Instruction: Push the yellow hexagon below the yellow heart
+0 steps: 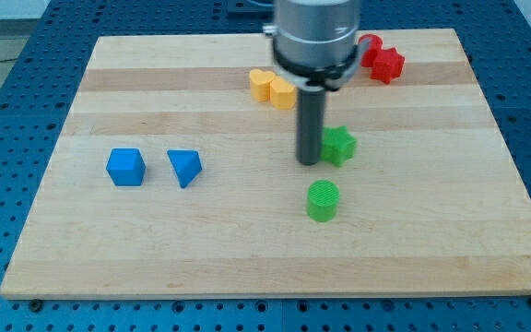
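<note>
The yellow heart (262, 84) and the yellow hexagon (282, 92) lie touching near the view's top centre; the hexagon is at the heart's right and slightly lower, partly hidden by the arm. My tip (310, 162) rests on the board below the hexagon, right beside the left side of a green star block (340, 146).
A green cylinder (322, 200) lies below my tip. A blue cube (125, 167) and a blue triangle block (184, 167) lie at the view's left. Two red blocks (382, 59) sit at the top right. The wooden board (247, 258) has blue pegboard around it.
</note>
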Motion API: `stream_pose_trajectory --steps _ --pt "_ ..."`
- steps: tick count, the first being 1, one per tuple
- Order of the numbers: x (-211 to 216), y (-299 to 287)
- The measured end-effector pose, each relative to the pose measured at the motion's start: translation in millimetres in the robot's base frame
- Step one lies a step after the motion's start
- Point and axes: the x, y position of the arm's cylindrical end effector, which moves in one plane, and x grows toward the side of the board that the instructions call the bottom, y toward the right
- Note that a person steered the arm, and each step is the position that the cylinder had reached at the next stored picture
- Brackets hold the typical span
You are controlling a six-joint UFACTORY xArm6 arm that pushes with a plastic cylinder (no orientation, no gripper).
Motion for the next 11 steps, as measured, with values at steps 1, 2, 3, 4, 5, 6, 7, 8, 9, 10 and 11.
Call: stream_pose_trajectory --steps 1,2,3,4,5,6,7,8,9,10,11 --pt "-36 13" --pt "-95 13" --pt "-132 7" --pt "-136 -11" --pt "-133 -20" --pt "-122 -32" --pt "-110 -52" --pt "-109 -79" --pt "-106 -103" --pt "-94 -107" --pt "-77 -108"
